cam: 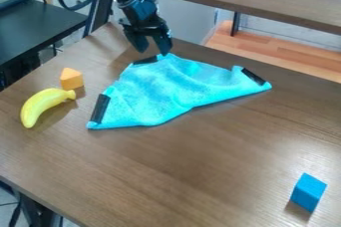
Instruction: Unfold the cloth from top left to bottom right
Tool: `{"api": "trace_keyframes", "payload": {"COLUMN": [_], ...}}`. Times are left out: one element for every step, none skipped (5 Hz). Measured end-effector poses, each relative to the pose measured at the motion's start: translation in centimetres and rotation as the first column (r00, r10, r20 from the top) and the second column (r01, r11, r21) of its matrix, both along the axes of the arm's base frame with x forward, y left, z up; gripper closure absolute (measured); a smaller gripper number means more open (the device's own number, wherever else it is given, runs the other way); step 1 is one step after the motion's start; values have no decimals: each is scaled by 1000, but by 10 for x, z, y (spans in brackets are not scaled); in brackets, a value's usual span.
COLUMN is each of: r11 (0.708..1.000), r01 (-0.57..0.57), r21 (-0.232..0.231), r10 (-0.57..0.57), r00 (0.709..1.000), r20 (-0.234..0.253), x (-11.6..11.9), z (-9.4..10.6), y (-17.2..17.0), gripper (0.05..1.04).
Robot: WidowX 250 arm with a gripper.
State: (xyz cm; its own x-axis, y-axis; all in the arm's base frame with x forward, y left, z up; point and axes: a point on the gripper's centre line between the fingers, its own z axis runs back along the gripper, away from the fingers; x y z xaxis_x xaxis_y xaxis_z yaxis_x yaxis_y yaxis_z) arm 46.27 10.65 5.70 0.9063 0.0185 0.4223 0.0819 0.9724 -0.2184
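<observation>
Used brown bench (200, 171) as flat support. Saw arm (138, 9) in from the top edge, over the far side of bench, presumably for access to the cloth's top corner. Found cloth (166, 89) at upper middle of bench in a rumpled triangle, long edge toward lower right. Read shape as a diagonal fold, probably with a loose corner at top for drawing over to lower right.

Recorded banana (43, 105) left of cloth, apart from it; blue block (308, 192) well apart at lower right, roughly along the likely unfolding line; orange wedge (71, 78) beside the banana's tip. Judged all three bystanders to the unfolding. Noted dark strips (100, 109) at three corners of cloth, probably as corner markers.

Saw jaws aimed down at the top corner, partly open, with a moderate gap between fingers (138, 41). Saw nothing gripped. Located one finger's tip right by the cloth's edge; could not tell contact from slight hover. Judged placement fit for pinching the upper layer. Rated catching both layers the main risk.
</observation>
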Motion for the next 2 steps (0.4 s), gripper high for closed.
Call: {"api": "trace_keyframes", "payload": {"r11": [1000,1000], "r01": [-2,2], "r21": [-16,-12], "r10": [1,-3], "r00": [999,999], "r20": [-44,-50], "x": [-4,-2], "z": [-21,-25], "y": [-1,0], "gripper": [84,84]}}
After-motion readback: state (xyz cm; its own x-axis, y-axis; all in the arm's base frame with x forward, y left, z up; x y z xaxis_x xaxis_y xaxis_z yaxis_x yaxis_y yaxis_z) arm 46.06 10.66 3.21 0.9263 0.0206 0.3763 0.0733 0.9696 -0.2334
